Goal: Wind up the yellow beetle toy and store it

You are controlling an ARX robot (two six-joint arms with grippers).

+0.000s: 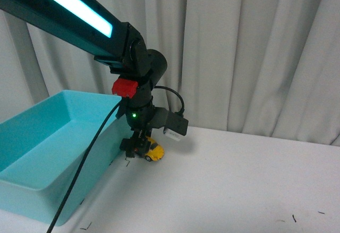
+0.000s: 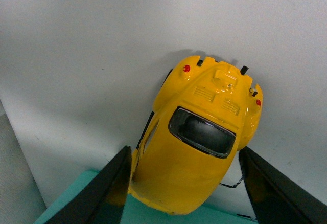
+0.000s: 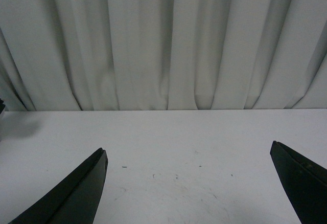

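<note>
**Yellow toy car pinched in left gripper, right beside the bin**

Teal bin (image 1: 48, 153) is nearest, on the robot's left, open top. It sits on the white table (image 1: 239, 180).

Just past the bin's right wall is the yellow toy car (image 2: 179, 180), down at table level. Can't tell if the wheels are bearing on the surface or just off it.

Left gripper (image 1: 137, 147) comes down on the car from above. In the left wrist view its fingers (image 2: 115, 193) close across the car's width, one on each flank. Both look to be in contact, so I read it as a pinch.

The car's long axis runs between the fingers. The tail-light end points away from the wrist and the other end is tucked under it.

Key relation: the bin wall is immediately to the gripper's left, so storing looks like a short lift and a sideways shift. A wind-up drag would have to run along the car's axis on the open table, clear of the wall.

Right gripper (image 3: 189, 183) has its fingers spread wide with nothing between them. It faces bare table and is out of the front view. The left arm is clearly the one on the job.

Grey-white curtain (image 1: 255, 47) closes off the back.
</note>
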